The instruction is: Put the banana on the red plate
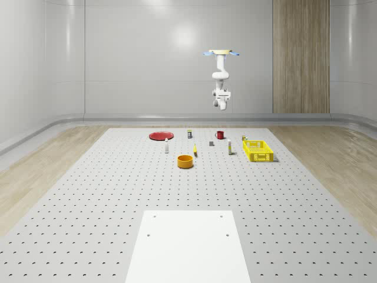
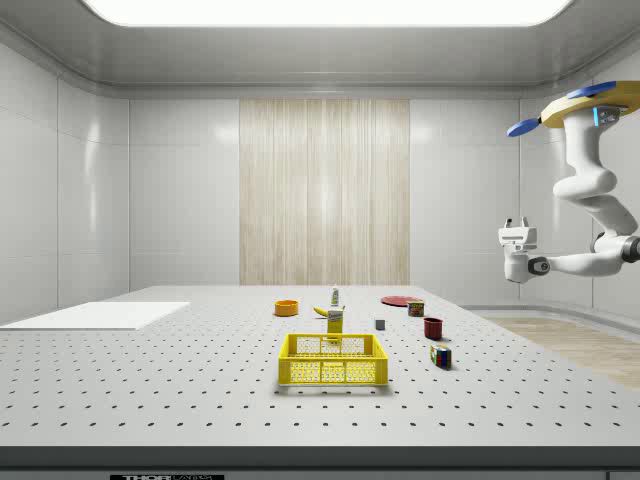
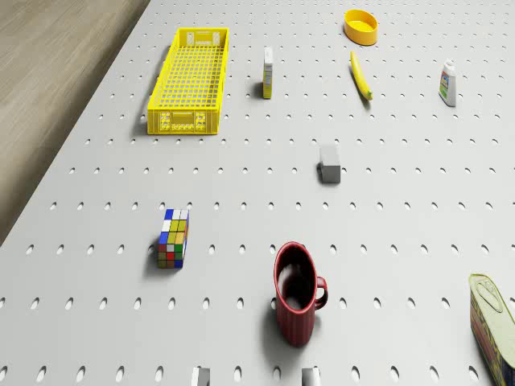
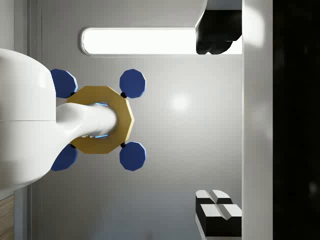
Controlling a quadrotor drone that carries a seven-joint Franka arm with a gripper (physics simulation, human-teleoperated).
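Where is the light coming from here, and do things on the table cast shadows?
Side view: a long ceiling light panel glows overhead. Wrist view: the same bright strip, beside the gold-bodied drone. Drone view: the dark red mug and yellow mesh basket cast only soft, short shadows on the perforated grey table.

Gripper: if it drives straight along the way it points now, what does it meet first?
The gripper points upward, away from the table. In the wrist view its line runs to bare ceiling, passing beside the hovering drone. Probably ceiling first, though the margin to the drone is unclear.
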